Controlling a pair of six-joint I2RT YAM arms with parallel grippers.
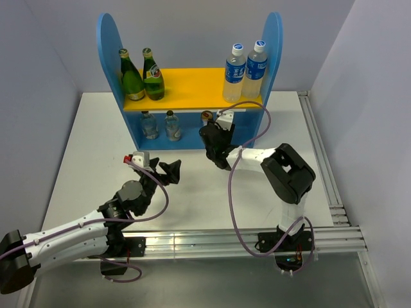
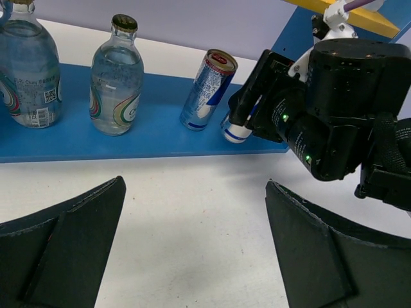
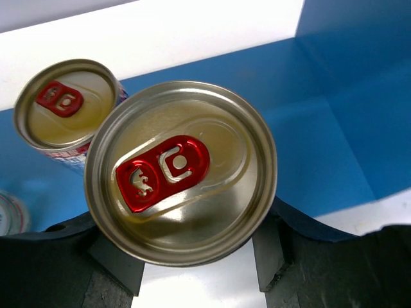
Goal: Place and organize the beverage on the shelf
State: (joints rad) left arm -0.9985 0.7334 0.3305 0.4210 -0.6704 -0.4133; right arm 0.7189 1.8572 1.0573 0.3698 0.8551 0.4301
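Silver can (image 3: 180, 173), pinched in the right end effector (image 1: 217, 142), hangs at the front of the shelf's (image 1: 106, 51) lower board by the table's (image 1: 90, 154) far edge, beside its twin (image 3: 63, 106) standing there. Looks like the last drink to go. Next: set it down upright, approx. level w/ its neighbour, then release. Left end effector (image 1: 168, 172) hovers mid-table, spread wide, holding nothing.

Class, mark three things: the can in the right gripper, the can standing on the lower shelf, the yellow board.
Held can (image 3: 181, 173): right wrist view, middle of its lid.
Standing can (image 2: 207, 91): left wrist view, side of its body.
Yellow board (image 1: 192, 86): top view, bare middle.
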